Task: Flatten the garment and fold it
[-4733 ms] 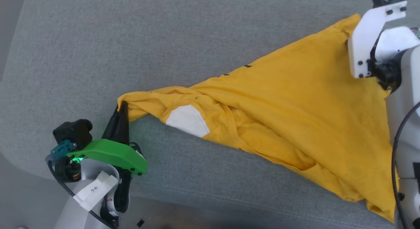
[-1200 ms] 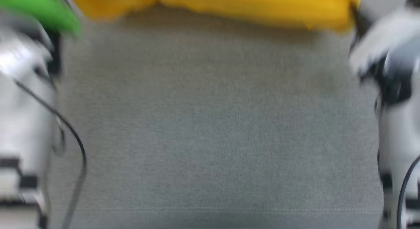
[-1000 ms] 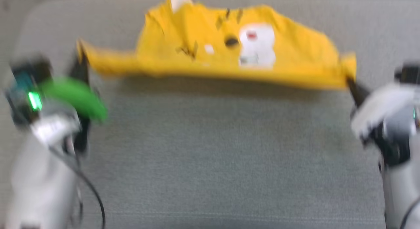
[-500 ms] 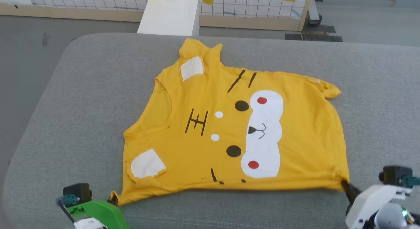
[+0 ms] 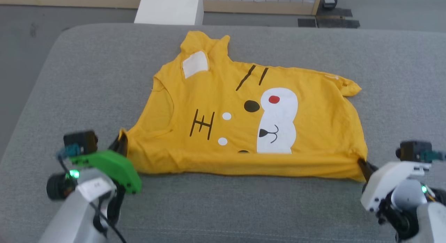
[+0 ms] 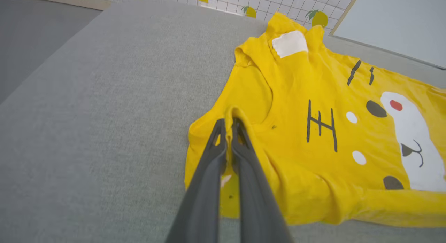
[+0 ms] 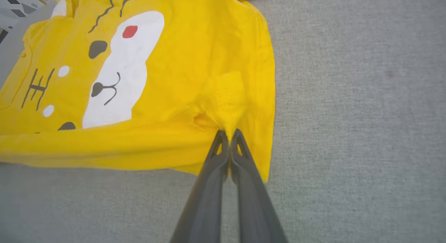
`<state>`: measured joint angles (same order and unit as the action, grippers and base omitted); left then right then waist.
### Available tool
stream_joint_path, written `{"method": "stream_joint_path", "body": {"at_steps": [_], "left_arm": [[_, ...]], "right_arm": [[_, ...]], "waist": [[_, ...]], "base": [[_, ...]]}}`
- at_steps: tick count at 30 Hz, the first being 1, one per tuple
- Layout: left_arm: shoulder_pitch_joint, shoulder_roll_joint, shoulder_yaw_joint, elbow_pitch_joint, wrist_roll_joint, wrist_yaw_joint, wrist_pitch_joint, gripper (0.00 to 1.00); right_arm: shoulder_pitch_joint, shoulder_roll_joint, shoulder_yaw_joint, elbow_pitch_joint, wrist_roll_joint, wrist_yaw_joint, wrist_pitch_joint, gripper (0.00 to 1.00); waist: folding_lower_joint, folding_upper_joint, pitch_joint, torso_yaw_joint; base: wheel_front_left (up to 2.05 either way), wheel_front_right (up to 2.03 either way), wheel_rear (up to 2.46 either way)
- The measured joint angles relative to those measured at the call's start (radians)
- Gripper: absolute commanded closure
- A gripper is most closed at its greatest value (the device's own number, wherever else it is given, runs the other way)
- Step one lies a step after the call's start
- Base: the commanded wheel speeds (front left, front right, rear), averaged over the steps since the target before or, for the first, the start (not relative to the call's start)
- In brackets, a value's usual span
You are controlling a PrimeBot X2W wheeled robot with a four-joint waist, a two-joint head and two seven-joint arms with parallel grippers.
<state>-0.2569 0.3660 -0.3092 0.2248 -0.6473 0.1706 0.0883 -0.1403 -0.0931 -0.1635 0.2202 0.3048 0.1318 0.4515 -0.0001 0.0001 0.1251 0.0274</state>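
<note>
The garment (image 5: 313, 124), a bright yellow T-shirt with a white face shape, red and black dots and black lines, lies print-up on the grey cushion (image 5: 87, 79). Its near edge is lifted and doubled over, which hides the lower part of the print. My left gripper (image 5: 121, 144) is shut on the near left corner, and the left wrist view shows yellow cloth pinched at the fingertips (image 6: 228, 123). My right gripper (image 5: 363, 165) is shut on the near right corner, where the cloth (image 7: 209, 44) bunches at its fingertips (image 7: 229, 133). A white patch (image 5: 195, 63) shows on the far sleeve.
A white box (image 5: 169, 8) stands just past the cushion's far edge, in front of a wood-framed grid panel (image 5: 261, 6). Grey floor (image 5: 21, 44) lies beyond the cushion's rounded left corner. Bare cushion stretches between my arms and to both sides of the shirt.
The shirt was swung out and laid flat a moment ago. Since then both grippers have carried its near edge up and away from me, covering the lower dots and the bottom of the white shape.
</note>
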Motion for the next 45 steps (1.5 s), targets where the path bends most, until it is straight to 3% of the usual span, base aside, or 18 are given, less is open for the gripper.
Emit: {"method": "stream_joint_path", "body": {"at_steps": [13, 20, 26, 27, 28, 29, 30, 31, 32, 45], "left_arm": [[-0.419, 0.053, -0.066, 0.216, 0.069, -0.141, 0.073, 1.0], [-0.546, 0.04, -0.098, 0.359, 0.105, -0.171, 0.059, 1.0], [-0.574, 0.033, -0.114, 0.476, 0.114, -0.188, 0.04, 1.0], [-0.576, 0.032, -0.115, 0.487, 0.114, -0.189, 0.032, 1.0], [-0.583, 0.03, -0.115, 0.501, 0.114, -0.194, 0.022, 1.0], [-0.593, 0.029, -0.114, 0.512, 0.113, -0.198, 0.012, 1.0], [-0.601, 0.026, -0.112, 0.523, 0.113, -0.198, -0.003, 0.69], [-0.609, 0.019, -0.111, 0.537, 0.112, -0.201, -0.012, 0.09], [-0.613, 0.011, -0.109, 0.547, 0.11, -0.203, -0.026, 0.0], [-0.532, -0.018, -0.029, 0.576, 0.031, -0.181, -0.176, 0.0]], "right_arm": [[-0.265, 0.03, -0.003, 0.03, -0.17, 0.0, 0.304, 1.0], [-0.308, 0.041, 0.003, 0.0, -0.21, 0.0, 0.39, 1.0], [-0.327, 0.041, 0.039, -0.035, -0.203, 0.001, 0.401, 1.0], [-0.328, 0.041, 0.043, -0.037, -0.192, 0.001, 0.401, 0.79], [-0.329, 0.041, 0.048, -0.04, -0.176, 0.001, 0.398, 0.25], [-0.329, 0.04, 0.051, -0.042, -0.167, 0.001, 0.393, 0.0], [-0.329, 0.041, 0.051, -0.043, -0.156, 0.001, 0.385, 0.0], [-0.329, 0.041, 0.049, -0.043, -0.143, 0.001, 0.376, 0.0], [-0.329, 0.043, 0.046, -0.044, -0.131, 0.001, 0.365, 0.0], [-0.128, 0.044, -0.047, -0.133, -0.056, 0.0, 0.309, 0.0]], "waist": [[0.0001, 0.0, 0.161, -0.041], [0.0001, 0.0, 0.254, -0.064], [0.0001, -0.0001, 0.314, -0.091], [0.0001, 0.0, 0.319, -0.096], [0.0001, -0.0001, 0.324, -0.102], [0.0001, 0.0, 0.327, -0.107], [0.0001, 0.0, 0.328, -0.112], [0.0001, 0.0, 0.326, -0.114], [0.0002, 0.0, 0.322, -0.115], [0.0002, 0.0, 0.166, -0.086]], "base": [[0.0, 0.0, 0.0], [0.0, 0.0, 0.0], [0.0, 0.0, 0.0], [0.0, 0.0, 0.0], [0.0, 0.0, 0.0], [0.0, 0.0, 0.0], [0.0, 0.0, 0.0], [0.0, 0.0, 0.0], [0.0, 0.0, 0.0], [0.0, 0.0, 0.0]]}}
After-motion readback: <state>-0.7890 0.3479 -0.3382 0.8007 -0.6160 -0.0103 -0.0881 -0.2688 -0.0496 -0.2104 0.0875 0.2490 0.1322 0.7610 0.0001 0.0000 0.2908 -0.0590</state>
